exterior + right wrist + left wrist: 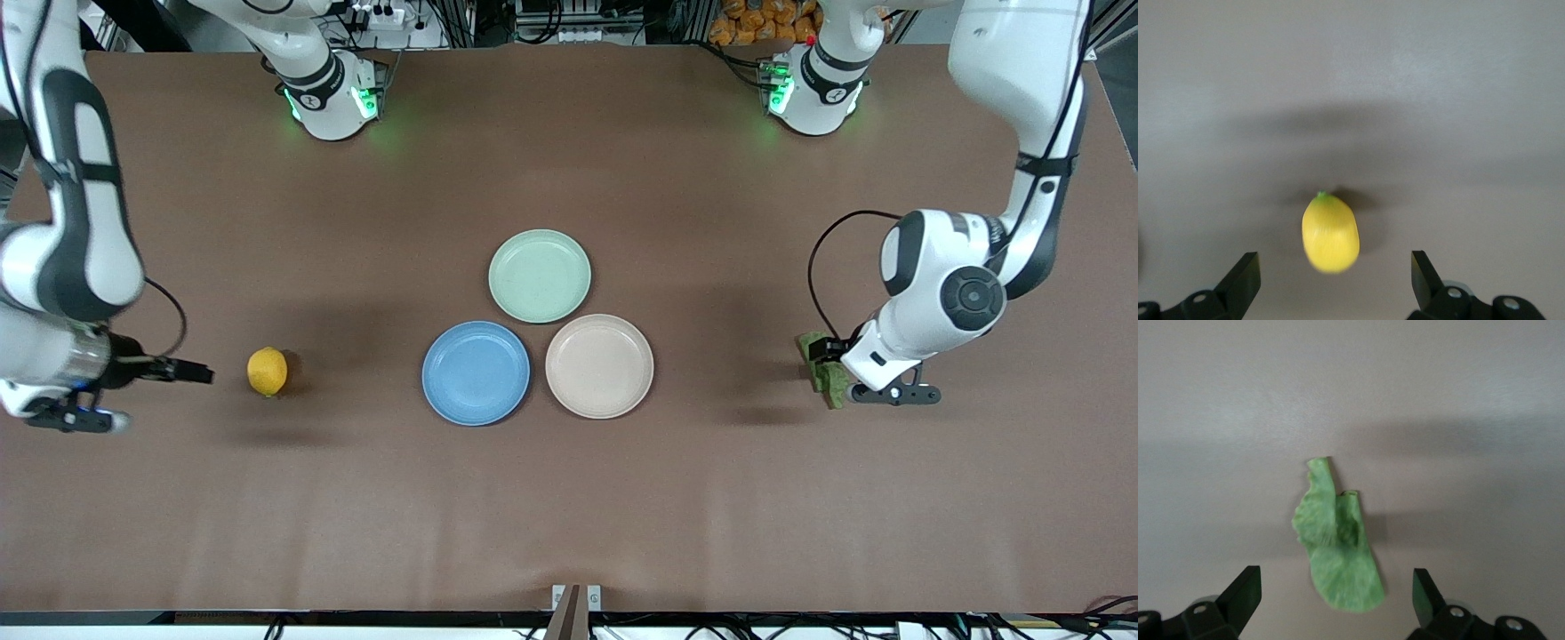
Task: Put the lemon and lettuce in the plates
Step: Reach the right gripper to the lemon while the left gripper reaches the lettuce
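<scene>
The lemon [267,371] lies on the brown table toward the right arm's end. My right gripper [197,373] is open and empty, raised well above the table beside it. In the right wrist view the lemon [1330,232] lies just ahead of the gap of the open right gripper [1335,280]. The lettuce [833,384] lies toward the left arm's end. My left gripper [840,369] is open, low over it. In the left wrist view the leaf [1335,540] reaches into the gap of the open left gripper [1336,600], untouched. The blue plate [476,372] and the pinkish beige plate [599,365] sit empty side by side mid-table.
A pale green plate [540,276] sits empty, close to the two others and farther from the front camera. Bare brown table lies between each plate and each gripper.
</scene>
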Controlling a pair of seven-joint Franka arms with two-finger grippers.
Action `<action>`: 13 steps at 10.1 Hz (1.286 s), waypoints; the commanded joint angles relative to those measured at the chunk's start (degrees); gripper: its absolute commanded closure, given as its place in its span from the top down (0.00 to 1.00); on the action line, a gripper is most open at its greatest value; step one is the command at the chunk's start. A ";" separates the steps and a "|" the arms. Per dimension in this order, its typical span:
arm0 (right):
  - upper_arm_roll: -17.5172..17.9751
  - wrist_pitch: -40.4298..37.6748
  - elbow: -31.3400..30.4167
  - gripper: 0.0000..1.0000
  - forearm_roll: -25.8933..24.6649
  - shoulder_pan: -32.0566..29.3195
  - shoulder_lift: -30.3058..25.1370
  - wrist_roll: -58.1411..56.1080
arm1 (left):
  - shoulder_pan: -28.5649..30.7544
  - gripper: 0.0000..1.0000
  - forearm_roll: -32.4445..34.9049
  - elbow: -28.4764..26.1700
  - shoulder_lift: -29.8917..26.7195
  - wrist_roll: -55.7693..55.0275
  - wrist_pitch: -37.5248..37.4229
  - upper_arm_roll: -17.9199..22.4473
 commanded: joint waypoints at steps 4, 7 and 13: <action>0.36 6.28 -4.17 1.00 2.48 0.28 5.01 -0.96 | 0.20 0.98 0.78 -3.38 4.39 -1.10 8.28 0.19; 0.27 6.45 -4.69 1.00 7.58 1.60 7.29 -0.87 | -0.15 0.34 0.78 -3.56 6.68 -0.49 11.62 0.19; 0.27 7.34 -5.66 0.21 7.50 2.39 8.18 -1.22 | -1.64 0.00 0.78 -2.33 3.45 -1.28 11.54 -0.68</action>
